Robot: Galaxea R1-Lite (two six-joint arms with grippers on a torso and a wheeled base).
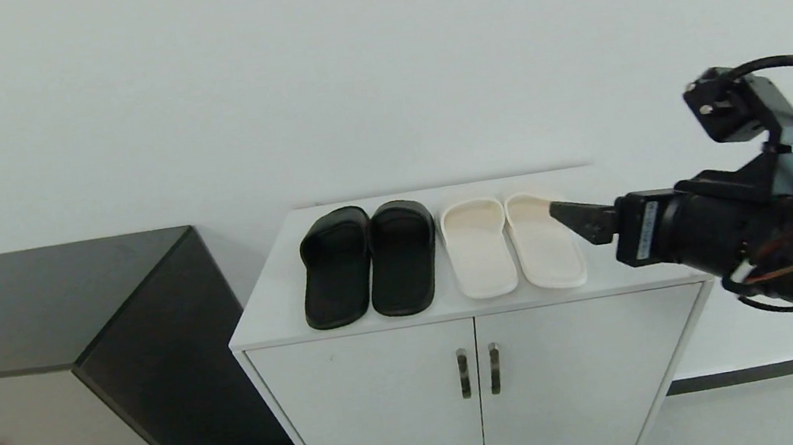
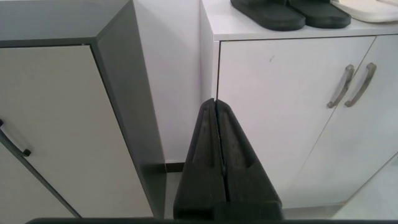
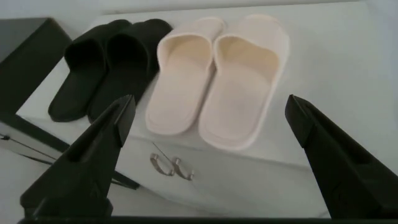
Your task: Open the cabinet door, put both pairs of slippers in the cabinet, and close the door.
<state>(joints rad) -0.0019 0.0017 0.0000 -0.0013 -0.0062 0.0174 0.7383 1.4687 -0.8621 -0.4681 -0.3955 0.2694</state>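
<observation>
Plain white wall (image 1: 345, 68) behind, and in front of it the white cabinet (image 1: 377, 424) with both doors shut, two metal handles (image 1: 464, 373) side by side at the middle seam. Whatever is inside is hidden. On the cabinet top (image 1: 274, 307) sit the black slippers (image 1: 337, 268) and, just to their right, the cream slippers (image 1: 480, 246). All four lie parallel, heels close to the front edge. Bare strips of top lie open at both ends, the wider one on the right.

Right gripper (image 3: 209, 106) hangs above that right end, beside the cream pair, fingers spread wide and holding nothing. There's a small white label on that arm, but the print is too small to make out.

Left gripper (image 2: 216, 124) is down low, facing the narrow gap between the white cabinet and a dark cabinet (image 1: 69, 296), fingers pressed flat together on nothing.

Both cabinets run off the bottom edge of the head view, so their feet can't be seen.
</observation>
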